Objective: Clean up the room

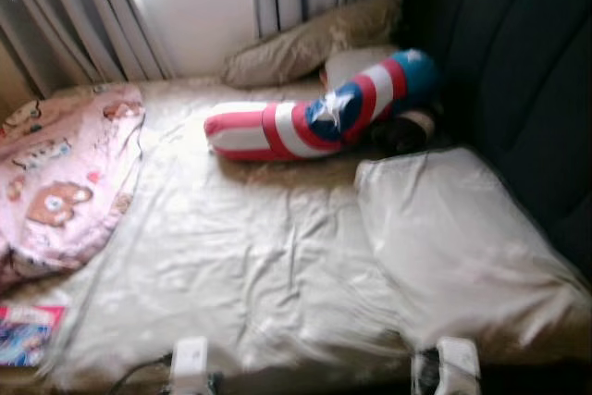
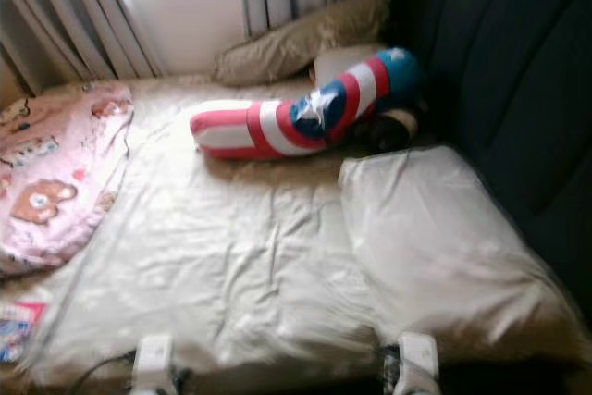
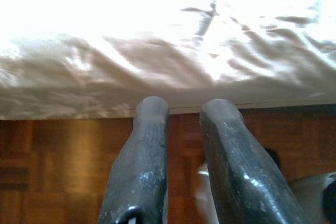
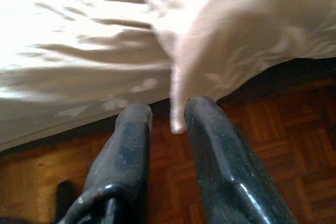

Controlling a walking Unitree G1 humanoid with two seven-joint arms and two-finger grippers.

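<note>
Both grippers, left gripper (image 3: 184,111) and right gripper (image 4: 168,111), hang narrow and empty at the bed (image 1: 250,256); I'd reach low for the white pillow (image 1: 453,238).

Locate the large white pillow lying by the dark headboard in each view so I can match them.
Left eye: white pillow, lower right.
Right eye: lower right.
Left wrist: not in it.
Right wrist: its corner overhangs the bed edge.
Shared landmark: wrinkled cream bedsheet.
</note>
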